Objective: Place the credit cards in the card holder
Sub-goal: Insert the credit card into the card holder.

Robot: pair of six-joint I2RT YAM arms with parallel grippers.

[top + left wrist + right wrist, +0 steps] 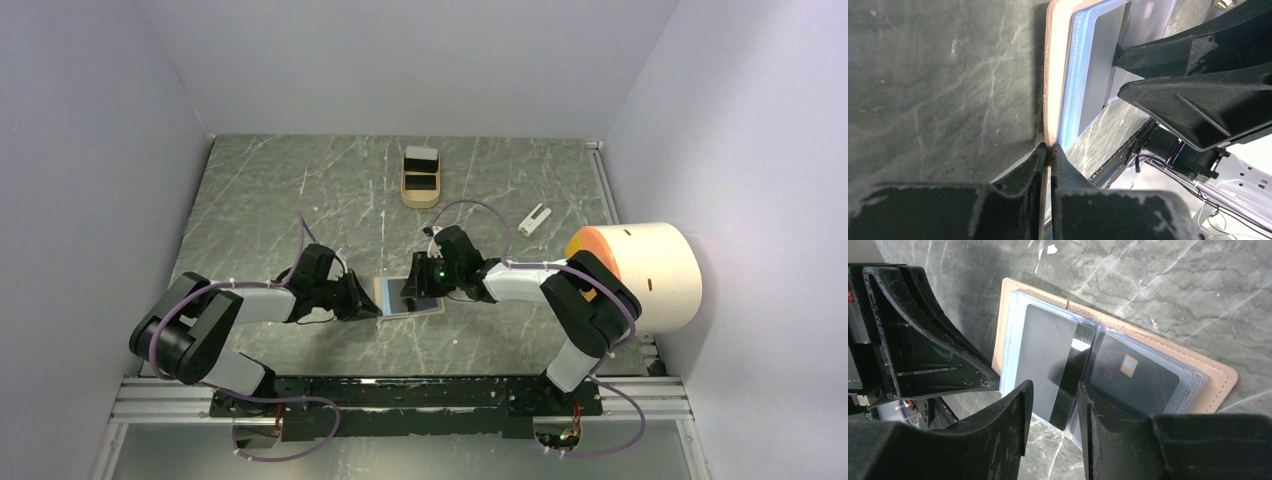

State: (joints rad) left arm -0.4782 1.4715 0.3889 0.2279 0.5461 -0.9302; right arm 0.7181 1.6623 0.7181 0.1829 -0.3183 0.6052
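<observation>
Card holder (pixel 1051 75) edge sits clamped in left fingers (pixel 1032 172); right fingers (pixel 1010 412) stand apart over card (pixel 1043 350).

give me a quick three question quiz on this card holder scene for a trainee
1. True or false: the left fingers pinch the edge of the tan-brown folding card holder.
2. The grey credit card with a black stripe is: A standing upright, B lying flat on the open holder, C hanging in mid-air.
3. Fill in: the right fingers over that card are ____ (open or shut).
Key: 1 true; 2 B; 3 open.
</observation>
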